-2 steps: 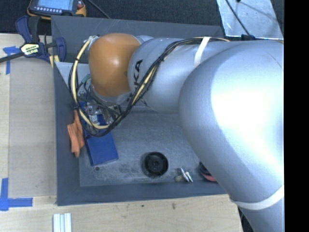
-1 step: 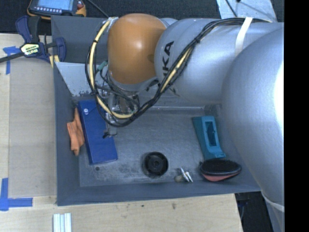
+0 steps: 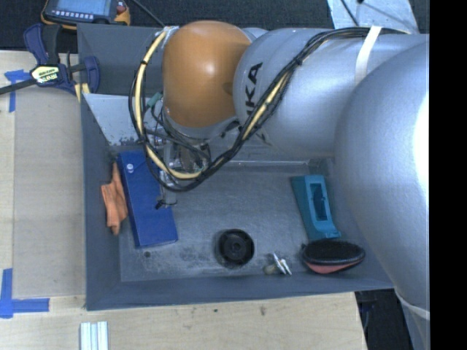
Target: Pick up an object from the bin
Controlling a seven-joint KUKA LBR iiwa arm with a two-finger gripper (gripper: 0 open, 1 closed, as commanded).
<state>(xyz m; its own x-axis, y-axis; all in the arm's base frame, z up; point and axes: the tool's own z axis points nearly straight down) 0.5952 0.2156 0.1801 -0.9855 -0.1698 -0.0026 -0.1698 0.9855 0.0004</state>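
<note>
Blue block point(image 3: 149, 221) lies under your claw point(image 3: 166, 197), long axis top-to-bottom in view; you cannot tell the claw's spread.

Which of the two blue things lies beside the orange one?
The dark blue slab, on the left; the lighter teal piece lies far to the right.
</note>
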